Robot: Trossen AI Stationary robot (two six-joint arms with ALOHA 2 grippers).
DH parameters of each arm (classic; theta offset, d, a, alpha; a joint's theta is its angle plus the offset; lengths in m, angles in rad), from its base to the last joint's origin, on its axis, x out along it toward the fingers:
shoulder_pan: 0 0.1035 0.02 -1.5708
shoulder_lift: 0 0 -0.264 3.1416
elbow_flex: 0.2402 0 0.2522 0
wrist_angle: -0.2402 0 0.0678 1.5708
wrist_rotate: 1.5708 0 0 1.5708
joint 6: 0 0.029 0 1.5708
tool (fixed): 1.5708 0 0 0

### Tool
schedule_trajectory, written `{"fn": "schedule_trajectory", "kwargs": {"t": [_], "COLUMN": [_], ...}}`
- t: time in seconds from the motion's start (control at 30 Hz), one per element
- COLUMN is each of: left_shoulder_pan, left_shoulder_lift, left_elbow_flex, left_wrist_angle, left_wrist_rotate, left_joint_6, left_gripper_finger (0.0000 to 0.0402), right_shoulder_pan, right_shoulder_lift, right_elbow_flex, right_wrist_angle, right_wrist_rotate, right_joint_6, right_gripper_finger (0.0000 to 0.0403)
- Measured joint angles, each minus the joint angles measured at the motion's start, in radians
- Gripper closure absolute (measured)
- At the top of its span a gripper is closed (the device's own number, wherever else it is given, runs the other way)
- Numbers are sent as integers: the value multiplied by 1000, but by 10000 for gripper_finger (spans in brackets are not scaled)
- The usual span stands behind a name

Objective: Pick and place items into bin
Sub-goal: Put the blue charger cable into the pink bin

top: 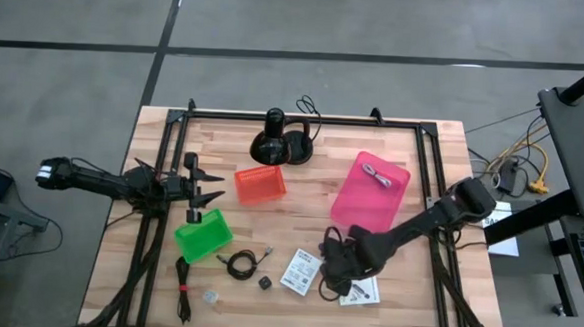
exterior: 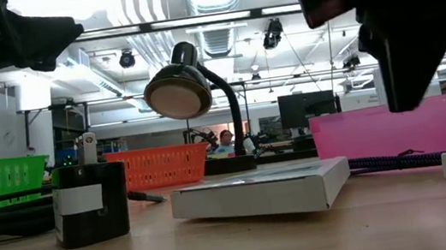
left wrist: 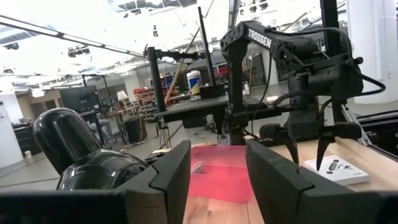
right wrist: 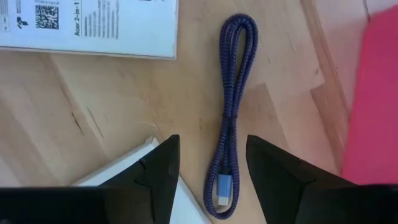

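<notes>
The right gripper [right wrist: 208, 171] is held above the purple folded cable [right wrist: 231, 112], jaws open and empty, beside the pink bin [top: 371, 193]. The jaws should be lowered astride both strands and closed mid-length. The left gripper [left wrist: 217, 180], jaws parted and empty, waits at the left.

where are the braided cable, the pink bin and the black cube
braided cable [right wrist: 231, 112]: right wrist view, middle of its folded length
pink bin [top: 368, 200]: high view, bare floor of the bin
black cube [top: 264, 281]: high view, its top face
</notes>
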Motion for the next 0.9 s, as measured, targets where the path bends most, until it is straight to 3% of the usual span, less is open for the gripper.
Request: {"fn": "schedule_trajectory", "kwargs": {"t": [0.57,0.9], "left_shoulder_pan": [0,0], "left_shoulder_lift": [2,3], "left_elbow_flex": [0,0], "left_wrist_angle": [1,1], "left_wrist_rotate": [0,0], "left_joint_6": [2,5], "left_gripper_finger": [262,262], "right_shoulder_pan": [2,2], "right_shoulder_lift": [14,12], "right_elbow_flex": [-65,-130], "right_wrist_angle": [-2,84], "right_wrist_rotate": [32,30], "right_joint_6": [81,83], "right_gripper_finger": [229,229]}}
